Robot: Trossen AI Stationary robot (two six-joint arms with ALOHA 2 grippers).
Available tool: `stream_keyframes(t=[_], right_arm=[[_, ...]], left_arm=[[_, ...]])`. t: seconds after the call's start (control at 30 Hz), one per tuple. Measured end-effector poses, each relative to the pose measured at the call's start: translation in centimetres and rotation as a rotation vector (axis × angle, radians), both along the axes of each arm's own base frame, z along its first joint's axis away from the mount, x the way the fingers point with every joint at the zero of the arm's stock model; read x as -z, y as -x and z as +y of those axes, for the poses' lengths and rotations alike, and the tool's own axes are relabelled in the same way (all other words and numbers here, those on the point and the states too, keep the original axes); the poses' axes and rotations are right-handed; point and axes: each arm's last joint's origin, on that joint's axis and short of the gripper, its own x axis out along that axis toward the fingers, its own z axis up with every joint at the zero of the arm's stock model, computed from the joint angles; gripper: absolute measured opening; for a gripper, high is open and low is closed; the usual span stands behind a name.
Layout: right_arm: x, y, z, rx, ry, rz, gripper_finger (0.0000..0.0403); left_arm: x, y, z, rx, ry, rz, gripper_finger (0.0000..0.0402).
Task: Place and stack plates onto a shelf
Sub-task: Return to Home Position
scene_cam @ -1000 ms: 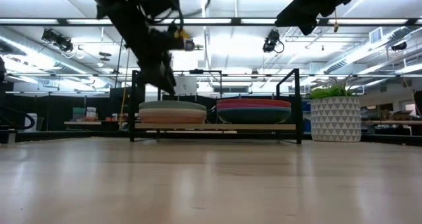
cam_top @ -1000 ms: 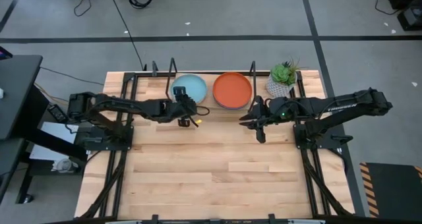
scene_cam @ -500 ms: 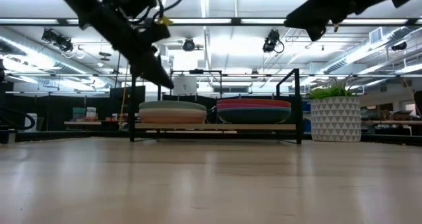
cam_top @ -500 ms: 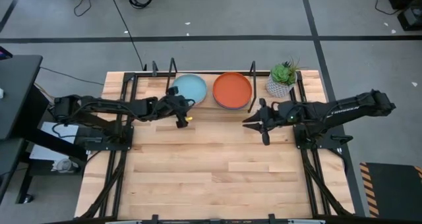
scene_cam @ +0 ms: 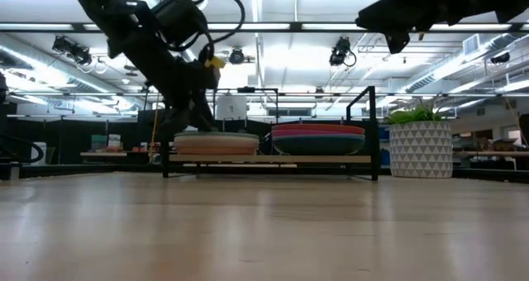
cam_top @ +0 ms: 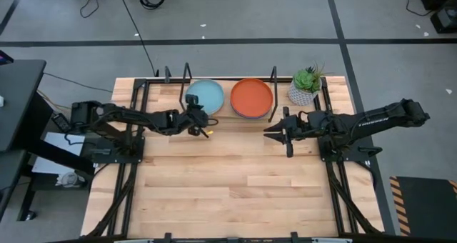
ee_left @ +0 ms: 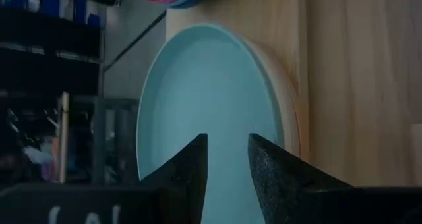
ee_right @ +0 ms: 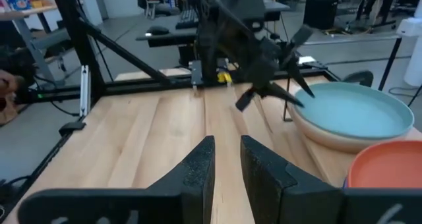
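Two plate stacks sit on the shelf (scene_cam: 273,159), a narrow plank with black hoop uprights at the table's far edge. The left stack is topped by the light blue plate (cam_top: 207,96) (ee_left: 211,112), the right one by the orange plate (cam_top: 251,98) (ee_right: 389,171). My left gripper (cam_top: 201,118) (ee_left: 227,145) is at the light blue plate's near rim, its fingers a little apart and holding nothing. My right gripper (cam_top: 270,131) (ee_right: 227,148) hangs open and empty above the table, just near of the orange stack (scene_cam: 318,139). My left gripper's fingertips (ee_left: 198,148) stand over the light blue plate's near rim, coming at a slant from the table's left. I cannot tell whether they touch the plate.
A potted green plant (cam_top: 305,86) in a white patterned pot (scene_cam: 420,149) stands at the shelf's right end. Black hoop uprights (cam_top: 187,75) rise beside the stacks. The slatted tabletop (cam_top: 228,186) stretches toward the near edge.
My left gripper drew back a little toward the table's left, then came back toward the light blue plate and dropped lower beside the left stack. My right gripper eased slightly away from the shelf, toward the near edge. The plates have stayed where they were.
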Motion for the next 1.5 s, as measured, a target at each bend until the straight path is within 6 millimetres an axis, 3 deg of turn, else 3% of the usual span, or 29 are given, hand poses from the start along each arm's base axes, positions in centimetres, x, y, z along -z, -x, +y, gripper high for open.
stream_keyframes(t=[0.17, 0.27, 0.37, 0.73, 1.1, 1.23, 1.5], right_arm=[[-0.2, 0.1, -0.1, 0.023, 0.004, -0.013, 0.0079], [-1.0, 0.9, -0.2, 0.04, 0.026, -0.06, 0.0079], [-1.4, 1.9, -0.4, 0.045, 0.037, -0.099, 0.0077], [2.6, 5.2, -0.8, 0.071, -0.067, -0.179, 0.0074], [5.6, 6.9, -1.3, 0.224, -0.131, -0.215, 0.0074], [6.0, 7.2, -1.5, 0.27, -0.125, -0.23, 0.0074], [6.7, 8.0, -1.5, 0.262, -0.269, -0.338, 0.0074]], left_arm=[[0.2, -0.4, -0.7, 0.041, -0.067, 0.04, 0.0116], [-1.8, -0.4, -1.6, 0.087, -0.061, -0.074, 0.0116], [-3.5, 0.1, -2.6, 0.174, 0.071, -0.216, 0.0116], [-6.4, 6.1, -5.7, 0.33, 0.318, -0.609, 0.0116], [-5.5, 11.1, -7.2, 0.351, 0.465, -0.855, 0.0116], [-5.4, 12.7, -7.5, 0.377, 0.518, -0.939, 0.0116], [-5.0, 14.9, -7.8, 0.418, 0.583, -1.019, 0.0116]])
